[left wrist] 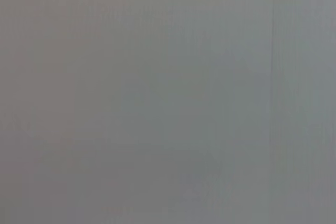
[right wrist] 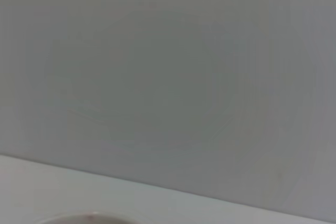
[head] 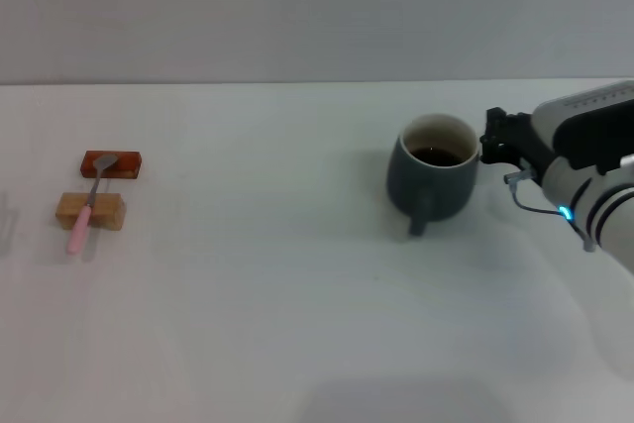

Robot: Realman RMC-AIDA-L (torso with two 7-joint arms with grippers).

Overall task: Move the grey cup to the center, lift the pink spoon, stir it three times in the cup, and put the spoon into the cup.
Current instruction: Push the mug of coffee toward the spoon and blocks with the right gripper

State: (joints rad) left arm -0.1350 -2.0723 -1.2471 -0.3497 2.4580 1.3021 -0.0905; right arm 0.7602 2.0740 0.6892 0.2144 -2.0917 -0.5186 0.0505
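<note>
One step under way: shifting grey cup [head: 434,177] toward counter [head: 297,324] centre; right pincer [head: 492,147] at its rim, holding nothing, open or shut unclear. Next, a sideways slide leftward.

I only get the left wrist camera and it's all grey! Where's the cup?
Observer: The cup stands on the table, over on the robot's right side, with dark liquid inside.
Operator: Is a hand near it?
Observer: Yes, the right gripper is right beside the cup's rim, on its right. I cannot tell if it is touching.
Operator: And the spoon?
Observer: The spoon is far off on the left, lying across a tan block, its metal end on a red-brown block.
Operator: Where's my left hand then?
Observer: No view shows the left gripper at all.
</note>
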